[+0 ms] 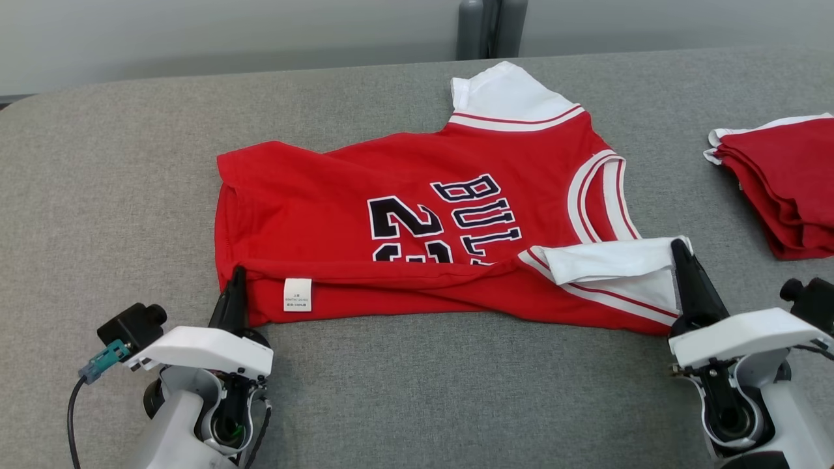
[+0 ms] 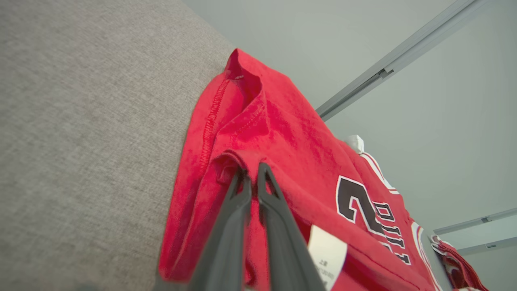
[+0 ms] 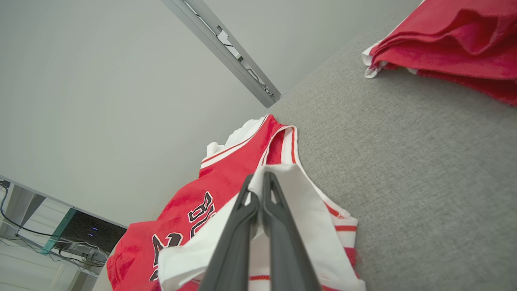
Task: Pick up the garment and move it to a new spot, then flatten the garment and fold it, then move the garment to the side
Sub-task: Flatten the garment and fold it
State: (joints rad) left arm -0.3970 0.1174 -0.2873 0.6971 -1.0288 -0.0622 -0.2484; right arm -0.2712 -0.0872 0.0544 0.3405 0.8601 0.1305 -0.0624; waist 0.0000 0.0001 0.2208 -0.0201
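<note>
Left arm (image 1: 195, 365) low, jaws pinching jersey (image 1: 417, 195) hem corner | right arm (image 1: 749, 345) low, jaws clamping white sleeve (image 1: 612, 260)

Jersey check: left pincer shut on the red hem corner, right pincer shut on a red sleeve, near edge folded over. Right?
No: the right pincer is shut on a white sleeve, not red, as the right wrist view shows. The left pincer is shut on the red hem corner of the jersey, near edge folded over.

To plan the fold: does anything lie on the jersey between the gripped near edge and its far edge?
Nothing visible does. The jersey is bare on top; the folded red garment lies apart on the table, to its right.
</note>
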